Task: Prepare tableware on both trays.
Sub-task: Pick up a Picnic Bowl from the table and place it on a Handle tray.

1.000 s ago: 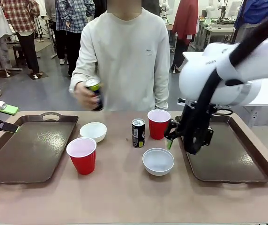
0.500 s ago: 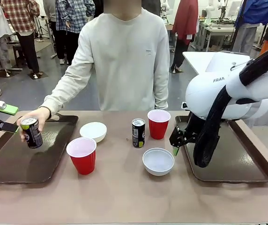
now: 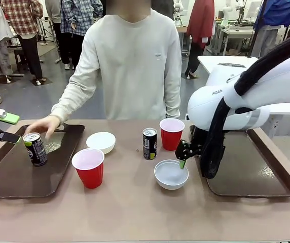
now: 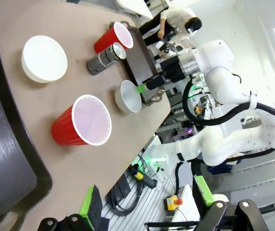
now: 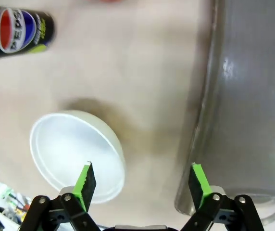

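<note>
Cans first, in the front view. A moment ago the person's hand [image 3: 42, 125] held one in the air. Now that tray can [image 3: 35, 149] stands on the left tray [image 3: 13, 177], just beside the left pincer [image 3: 12, 129]. The hand has let go and rests right behind it. The left pincer is open and holds nothing, and the picture's edge cuts part of it off.

The right pincer [image 3: 181, 158] has come a little closer to the near bowl [image 3: 169, 177]. It now hangs open and empty at the bowl's rim. Its arm hides part of the right tray [image 3: 256, 172]. Just past this pincer stand the far cup [image 3: 171, 133] and the middle can [image 3: 149, 143]. Farther off to its side are the near cup [image 3: 88, 168] and the far bowl [image 3: 100, 142], all on the counter [image 3: 135, 212].

In the left wrist view, the left pincer [image 4: 146, 201] is open. The left tray's corner is close beside it. Ahead are the near cup, both bowls, the middle can and the far cup.

In the right wrist view, the right pincer [image 5: 142, 180] is open and empty. One green pad is over the near bowl and the other is over the right tray's rim. The middle can is far ahead and cut off. This picture is blurry.
</note>
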Motion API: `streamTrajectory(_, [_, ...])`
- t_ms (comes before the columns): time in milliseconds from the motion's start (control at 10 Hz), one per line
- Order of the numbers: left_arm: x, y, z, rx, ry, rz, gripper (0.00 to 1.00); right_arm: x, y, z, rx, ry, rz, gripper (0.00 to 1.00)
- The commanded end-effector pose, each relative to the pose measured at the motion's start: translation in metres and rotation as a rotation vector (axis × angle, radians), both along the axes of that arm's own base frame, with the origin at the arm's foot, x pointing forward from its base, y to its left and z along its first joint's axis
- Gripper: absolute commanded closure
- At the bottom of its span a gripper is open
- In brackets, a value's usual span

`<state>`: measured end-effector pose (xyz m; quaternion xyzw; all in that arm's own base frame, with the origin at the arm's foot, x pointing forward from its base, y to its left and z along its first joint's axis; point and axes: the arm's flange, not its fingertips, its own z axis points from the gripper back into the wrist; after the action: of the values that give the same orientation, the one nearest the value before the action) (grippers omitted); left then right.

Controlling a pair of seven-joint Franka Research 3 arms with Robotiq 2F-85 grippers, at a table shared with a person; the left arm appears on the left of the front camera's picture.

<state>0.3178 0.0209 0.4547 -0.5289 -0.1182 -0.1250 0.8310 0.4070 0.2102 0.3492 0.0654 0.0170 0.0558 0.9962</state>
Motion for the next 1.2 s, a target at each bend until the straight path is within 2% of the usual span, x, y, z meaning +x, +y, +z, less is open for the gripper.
streamTrajectory(0, [0.0,-0.001,0.0,-0.008,-0.008,-0.004,0.0,0.017,0.029,-0.008,-0.031,-0.02,-0.006,0.0])
streamTrajectory(200, [0.0,-0.001,0.0,-0.008,-0.008,-0.004,0.0,0.02,0.033,-0.014,-0.031,0.017,-0.003,0.0])
streamTrajectory(300, [0.0,-0.001,0.0,-0.008,-0.008,-0.004,0.0,0.02,0.031,-0.014,-0.021,0.059,0.008,0.22])
streamTrajectory(400, [0.0,-0.001,0.0,-0.008,-0.008,-0.004,0.0,0.017,0.03,-0.013,-0.018,0.065,0.008,0.58])
streamTrajectory(600, [0.0,-0.001,0.0,-0.008,-0.008,-0.004,0.0,0.012,0.031,-0.008,-0.016,0.059,0.009,1.0])
streamTrajectory(800, [0.0,-0.001,0.0,-0.008,-0.008,-0.004,0.0,0.011,0.031,-0.008,-0.011,0.067,0.003,1.0])
streamTrajectory(900, [0.0,-0.001,0.0,-0.008,-0.008,-0.004,0.0,0.011,0.031,-0.009,-0.002,0.078,0.006,0.95])
streamTrajectory(1000, [0.0,-0.001,0.0,-0.008,-0.008,-0.004,0.0,0.01,0.031,-0.01,0.015,0.101,0.019,1.0])
streamTrajectory(1100, [0.0,-0.001,0.0,-0.008,-0.008,-0.004,0.0,0.008,0.033,-0.01,0.018,0.107,0.028,1.0])
